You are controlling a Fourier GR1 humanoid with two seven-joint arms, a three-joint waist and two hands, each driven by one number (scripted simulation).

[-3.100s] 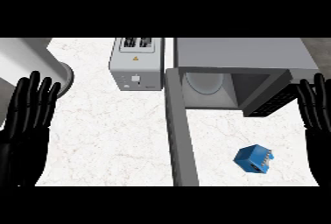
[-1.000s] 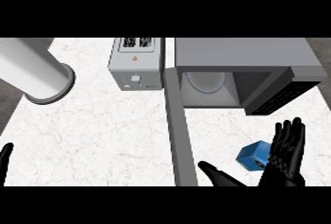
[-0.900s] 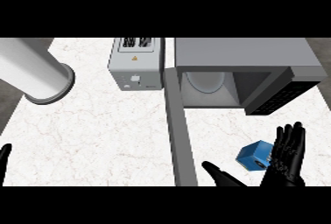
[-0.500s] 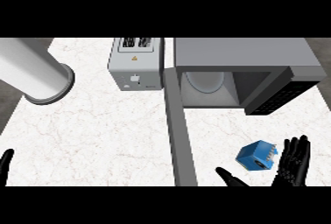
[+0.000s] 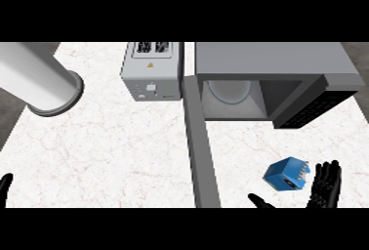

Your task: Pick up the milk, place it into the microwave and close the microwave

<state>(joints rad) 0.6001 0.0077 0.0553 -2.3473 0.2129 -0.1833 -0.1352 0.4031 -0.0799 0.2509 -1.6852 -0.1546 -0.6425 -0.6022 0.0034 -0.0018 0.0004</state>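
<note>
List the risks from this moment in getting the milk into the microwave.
1. The right hand is open beside the blue milk carton, not around it; closing from there may push the tilted carton aside rather than grasp it.
2. The microwave door stands open along the carton's left, so a sideways nudge may knock it against the door.

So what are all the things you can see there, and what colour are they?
milk carton: one, blue, on the counter in front of the microwave, near the right hand.
microwave: one, grey, at the back right, its door swung open.
toaster: one, grey, at the back, left of the microwave.
cylinder: one, white, at the upper left.
counter: one, white marble.
right hand: one, black, fingers straight, at the lower right beside the carton.
left hand: one, black, only a tip shows at the lower left edge.
</note>
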